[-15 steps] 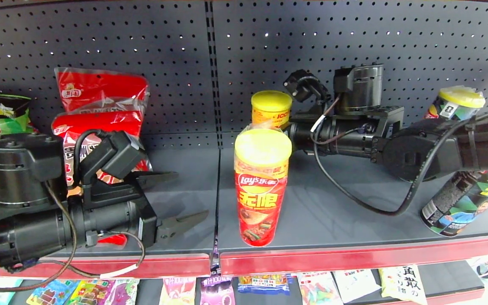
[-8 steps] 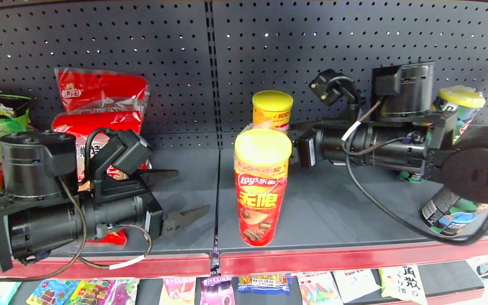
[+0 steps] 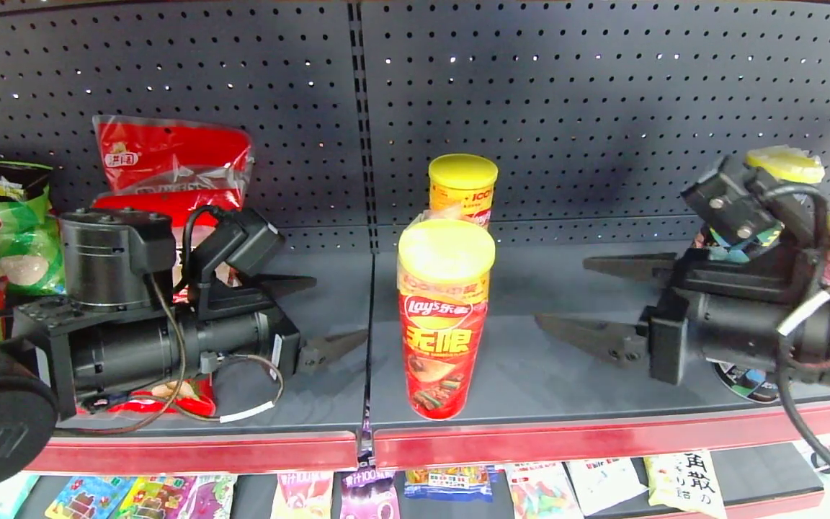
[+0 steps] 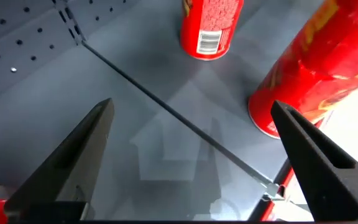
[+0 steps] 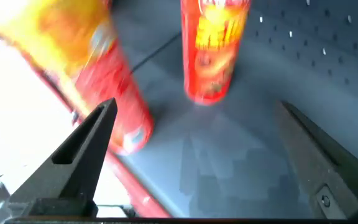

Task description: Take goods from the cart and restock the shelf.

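A red chip canister [image 3: 445, 321] stands upright at centre frame on the grey shelf [image 3: 545, 364], a second canister [image 3: 462, 186] just behind it; the left gripper [image 3: 339, 310] at lower left and the right gripper [image 3: 563, 292] at right flank it, both spread wide and empty.

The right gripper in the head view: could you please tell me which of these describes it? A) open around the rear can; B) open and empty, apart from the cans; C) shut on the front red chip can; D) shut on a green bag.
B: the right gripper is spread open over bare shelf, and the front red chip can stands clear of it.
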Robot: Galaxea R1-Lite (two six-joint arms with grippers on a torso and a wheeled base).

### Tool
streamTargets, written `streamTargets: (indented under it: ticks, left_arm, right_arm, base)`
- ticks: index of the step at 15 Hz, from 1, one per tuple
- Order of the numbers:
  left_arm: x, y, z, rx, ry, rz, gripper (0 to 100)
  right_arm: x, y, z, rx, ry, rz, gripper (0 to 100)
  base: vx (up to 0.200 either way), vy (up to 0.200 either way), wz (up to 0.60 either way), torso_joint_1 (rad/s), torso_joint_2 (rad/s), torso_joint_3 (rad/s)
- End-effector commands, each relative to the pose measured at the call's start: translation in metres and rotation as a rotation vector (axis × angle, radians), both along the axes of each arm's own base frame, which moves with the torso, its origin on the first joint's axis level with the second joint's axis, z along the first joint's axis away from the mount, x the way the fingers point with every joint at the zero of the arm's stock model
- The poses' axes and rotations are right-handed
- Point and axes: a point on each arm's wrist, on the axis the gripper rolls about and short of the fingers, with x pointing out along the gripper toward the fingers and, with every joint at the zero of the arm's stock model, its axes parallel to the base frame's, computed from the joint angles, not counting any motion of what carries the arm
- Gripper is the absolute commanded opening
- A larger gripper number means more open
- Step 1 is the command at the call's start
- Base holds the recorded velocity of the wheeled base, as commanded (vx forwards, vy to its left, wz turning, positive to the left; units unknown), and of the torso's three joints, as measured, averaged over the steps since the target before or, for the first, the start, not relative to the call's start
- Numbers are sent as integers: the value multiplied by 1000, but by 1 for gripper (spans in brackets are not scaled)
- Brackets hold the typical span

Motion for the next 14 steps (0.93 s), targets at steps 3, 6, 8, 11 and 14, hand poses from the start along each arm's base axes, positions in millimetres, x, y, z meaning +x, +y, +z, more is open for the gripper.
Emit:
streamTargets:
  ticks: [3, 6, 8, 11, 14]
  left_arm:
    - [9, -6, -16, 29, 46, -10, 100]
    - [17, -10, -22, 51, 48, -18, 100]
    - [22, -16, -22, 49, 44, -28, 100]
    - [23, -25, -23, 49, 46, -54, 100]
    - [21, -29, -27, 56, 57, -71, 100]
  right_arm:
    - [-72, -45, -19, 43, -33, 66, 100]
    - [-108, -69, -41, 64, -51, 85, 100]
    - [-117, -79, -47, 77, -68, 32, 100]
    - [-120, -90, -44, 114, -94, -127, 100]
    - [-126, -101, -45, 145, -108, -261, 100]
  base:
    - [0, 0, 0, 0, 0, 0]
    - [0, 0, 0, 0, 0, 0]
    - [0, 0, 0, 0, 0, 0]
    - [0, 0, 0, 0, 0, 0]
    - [0, 0, 0, 0, 0, 0]
